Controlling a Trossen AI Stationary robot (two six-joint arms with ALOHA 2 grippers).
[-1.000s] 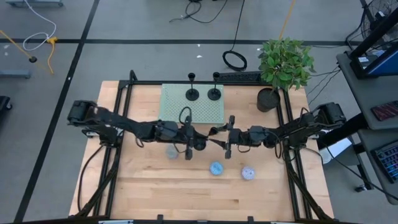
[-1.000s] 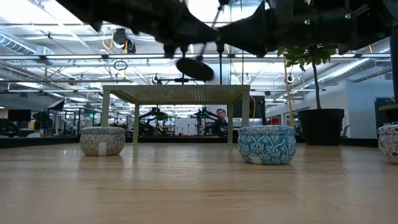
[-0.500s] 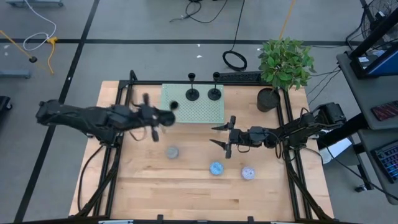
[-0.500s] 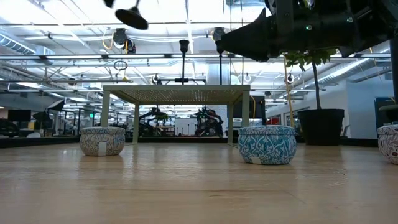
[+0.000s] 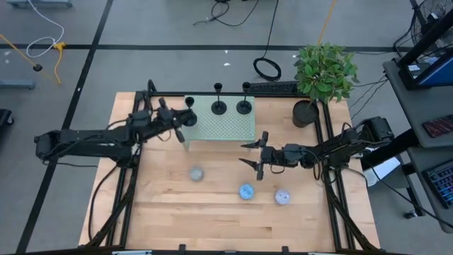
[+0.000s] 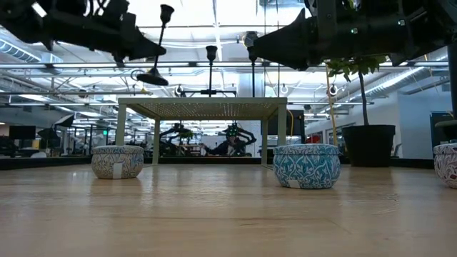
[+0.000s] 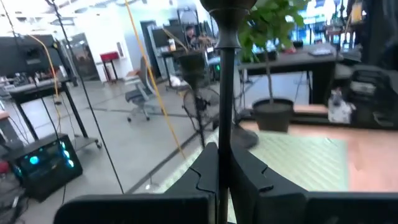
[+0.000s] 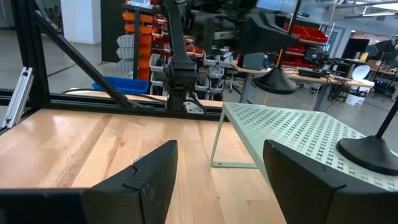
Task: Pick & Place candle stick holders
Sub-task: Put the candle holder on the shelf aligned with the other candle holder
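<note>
My left gripper (image 5: 181, 120) is shut on one black candle stick holder (image 6: 158, 50) and keeps it in the air over the left end of the green perforated stand (image 5: 221, 122). Two more holders (image 5: 219, 106) (image 5: 243, 106) stand on their disc bases at the stand's far edge. My right gripper (image 5: 257, 156) hovers open over mid-table, right of the stand, with nothing between its fingers (image 8: 155, 177). My left gripper pinches the holder's thin stem (image 7: 224, 134) between its two fingers, below the top cup (image 7: 226, 6). The fingers come in level from the table's left and lie across the stem. The holder is lifted clear and slightly tilted, its disc base (image 6: 151, 78) lowest.
Three patterned candle tins (image 5: 196, 173) (image 5: 246, 191) (image 5: 282, 197) sit on the wood nearer the front. A potted plant (image 5: 306, 113) stands at the far right corner. A black frame rail (image 5: 139, 142) runs along each side of the table.
My left gripper has swung away from the right gripper at mid-table, toward the table's left and far edge, carrying the holder with it to the stand's left end. My right gripper has stayed where it was.
</note>
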